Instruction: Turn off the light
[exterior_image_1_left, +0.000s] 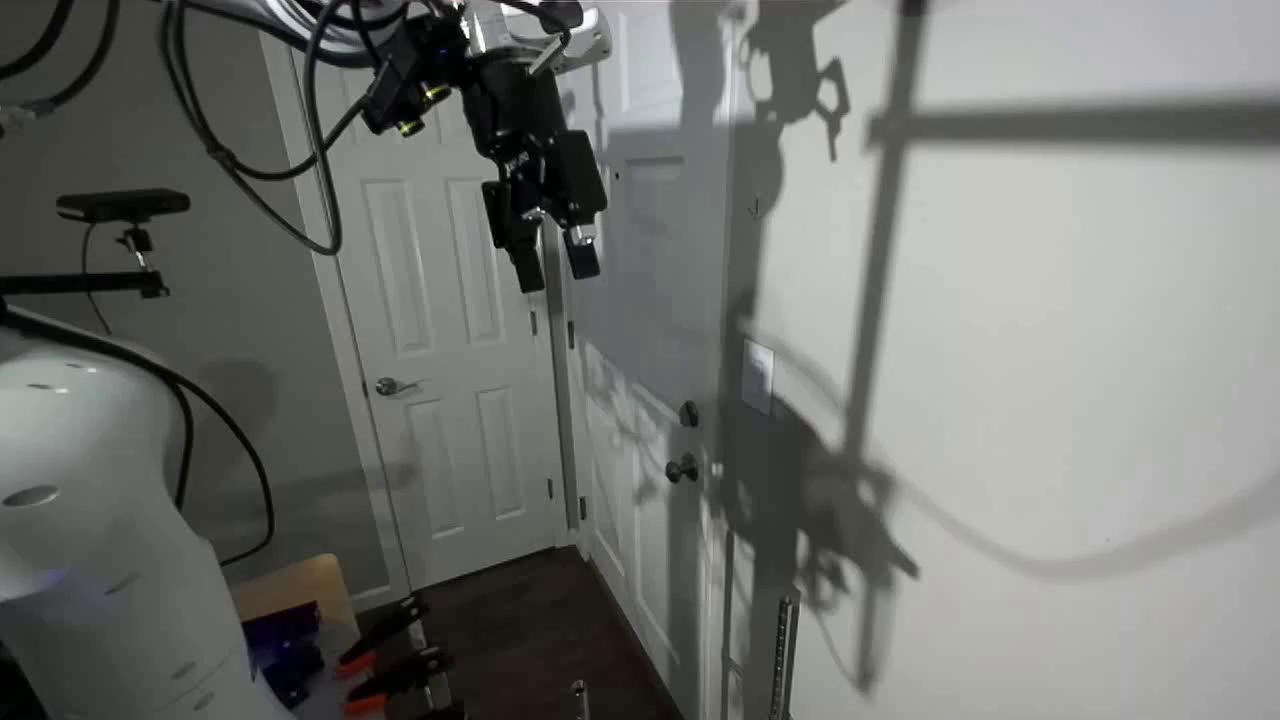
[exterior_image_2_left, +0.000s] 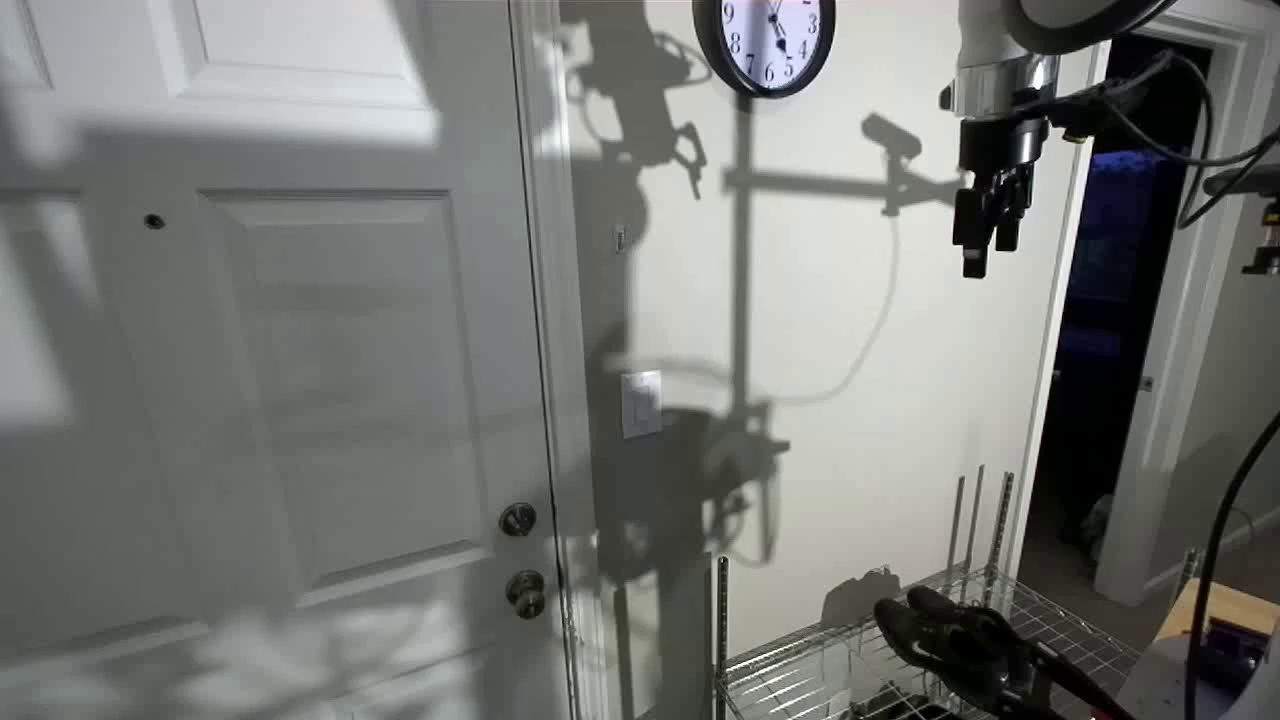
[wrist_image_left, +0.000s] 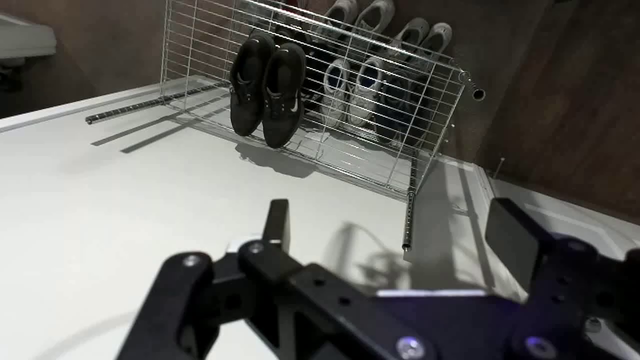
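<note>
A white light switch plate with a flat rocker is on the pale wall beside the door frame; the switch (exterior_image_1_left: 758, 376) (exterior_image_2_left: 641, 404) shows in both exterior views. The rocker's position cannot be told. The switch does not show in the wrist view. My gripper (exterior_image_1_left: 556, 270) (exterior_image_2_left: 990, 253) points downward in both exterior views, higher than the switch and apart from it. In the wrist view the gripper (wrist_image_left: 392, 222) has its two black fingers spread wide, with nothing between them. The lamp itself is out of view.
A door with a knob (exterior_image_2_left: 525, 594) (exterior_image_1_left: 682, 467) is beside the switch. A wire rack (wrist_image_left: 350, 165) with upright posts and several shoes (wrist_image_left: 284, 95) stands against the wall below. A clock (exterior_image_2_left: 768, 45) hangs above. Arm shadows fall on the wall.
</note>
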